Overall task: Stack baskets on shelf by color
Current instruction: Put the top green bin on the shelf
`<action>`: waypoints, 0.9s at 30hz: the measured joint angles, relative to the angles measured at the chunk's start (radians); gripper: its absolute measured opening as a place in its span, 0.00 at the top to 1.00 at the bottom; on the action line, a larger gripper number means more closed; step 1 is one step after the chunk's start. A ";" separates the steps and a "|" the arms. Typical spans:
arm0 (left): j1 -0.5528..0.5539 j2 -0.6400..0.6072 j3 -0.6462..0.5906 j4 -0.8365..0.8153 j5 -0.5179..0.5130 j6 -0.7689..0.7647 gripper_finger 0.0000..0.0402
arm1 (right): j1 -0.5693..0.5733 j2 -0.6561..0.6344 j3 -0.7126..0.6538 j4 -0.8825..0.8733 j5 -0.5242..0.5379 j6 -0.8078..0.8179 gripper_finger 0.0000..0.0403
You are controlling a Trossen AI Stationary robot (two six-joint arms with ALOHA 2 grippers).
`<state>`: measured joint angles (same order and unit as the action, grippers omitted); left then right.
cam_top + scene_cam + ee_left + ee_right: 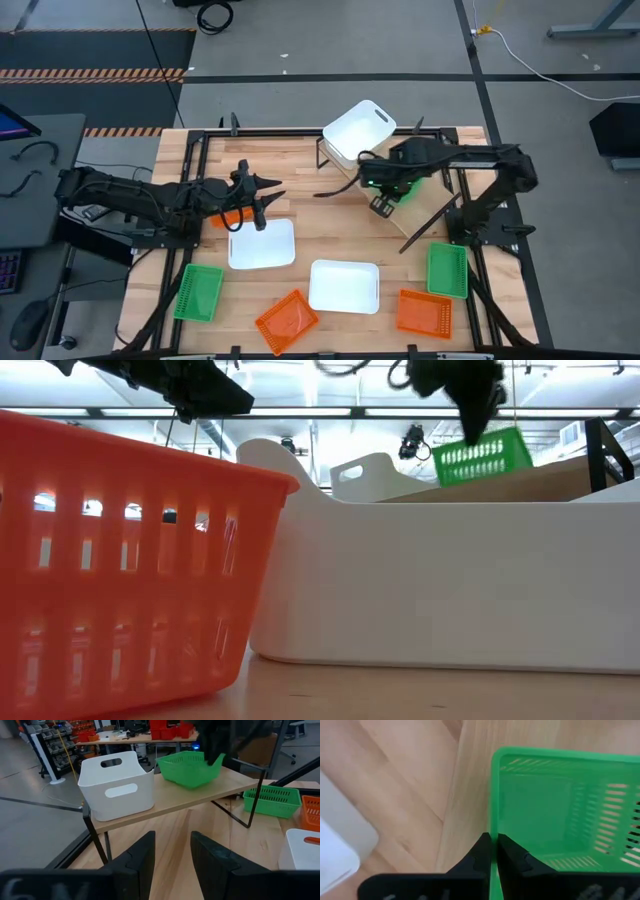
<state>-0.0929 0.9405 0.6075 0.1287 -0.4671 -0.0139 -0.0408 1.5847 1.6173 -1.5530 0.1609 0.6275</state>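
Right end effector (491,851) is clamped on the rim of an empty green basket (560,810) resting on the slanted shelf (200,792), beside an empty white basket (117,782). Left end effector (172,855), slightly open and empty, hovers over the worktop (320,225).

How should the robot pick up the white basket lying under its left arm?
Probably by a long wall of the white basket, coming straight down. It lies flat, mouth up, so one finger fits inside the rim and one outside. The left gripper hangs well above and a little beyond its far edge.
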 joint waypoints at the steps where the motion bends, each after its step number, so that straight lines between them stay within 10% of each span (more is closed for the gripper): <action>1: 0.000 0.000 0.000 0.000 0.000 0.000 0.67 | -0.009 0.016 0.000 0.012 0.000 -0.005 0.95; 27: 0.000 0.000 0.000 0.002 0.000 0.009 0.67 | -0.114 0.066 0.077 0.116 -0.102 -0.053 0.94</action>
<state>-0.0929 0.9405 0.6075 0.1303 -0.4667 -0.0048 -0.1547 1.6508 1.6943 -1.4368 0.0589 0.5743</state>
